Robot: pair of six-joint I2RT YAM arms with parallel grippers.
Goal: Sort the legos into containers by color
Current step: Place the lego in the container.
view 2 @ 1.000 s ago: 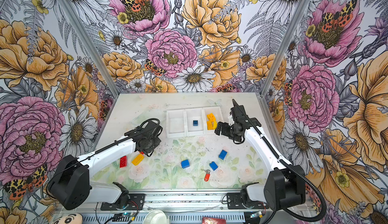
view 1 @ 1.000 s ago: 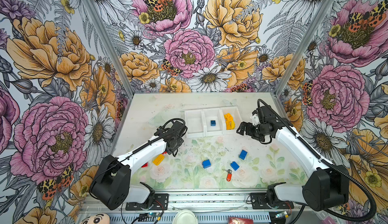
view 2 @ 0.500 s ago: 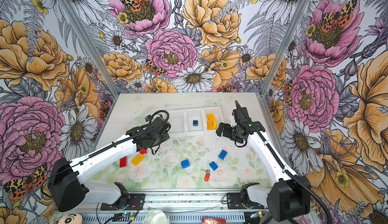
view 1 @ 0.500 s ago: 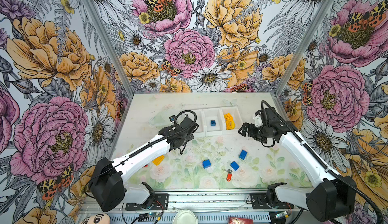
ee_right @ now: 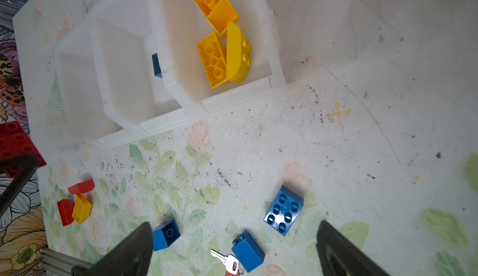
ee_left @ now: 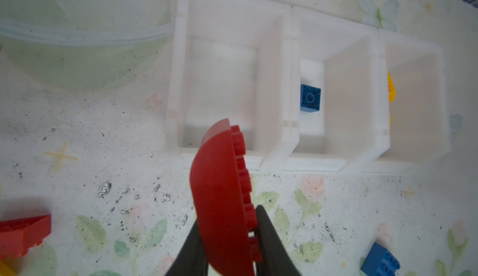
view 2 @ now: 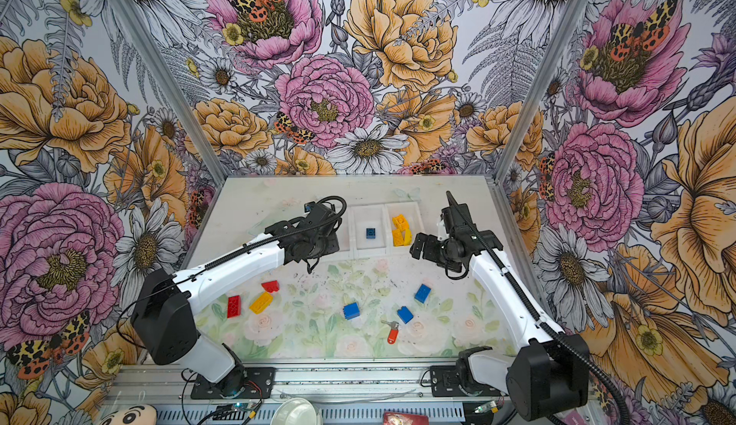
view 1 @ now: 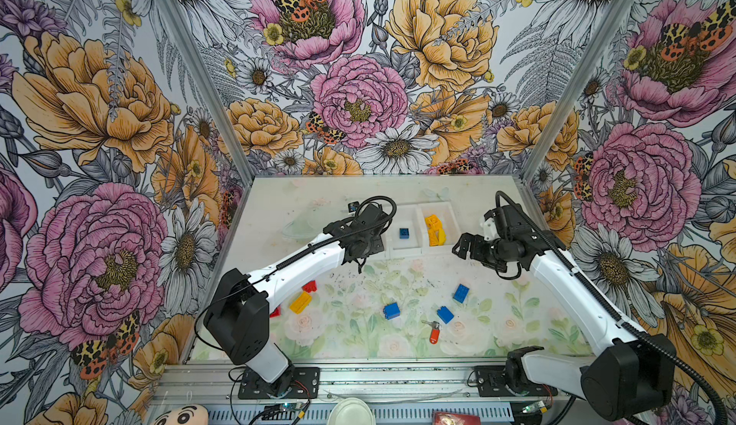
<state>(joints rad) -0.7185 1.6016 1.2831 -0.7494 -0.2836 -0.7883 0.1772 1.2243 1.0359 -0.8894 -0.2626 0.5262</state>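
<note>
red lego (ee_left: 219, 184) pinched in left tool (ee_left: 227, 219)

No legible words, numbers or brand names, faint yellow cross (ee_left: 60, 157) marked on the table (ee_left: 103, 122) off one end of the containers (ee_left: 292, 142), second yellow cross (ee_right: 338, 114) off the other end, red packet (view 1: 454, 419) at the front edge, print too small to read.

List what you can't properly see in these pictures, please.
Leftmost bin: both top views, mostly covered by the left arm.
Red brick on the table: a top view, mostly behind that arm.
Blue brick in the middle bin: right wrist view, mostly behind the bin's wall.
Key tag: right wrist view, cut by the picture's edge.
</note>
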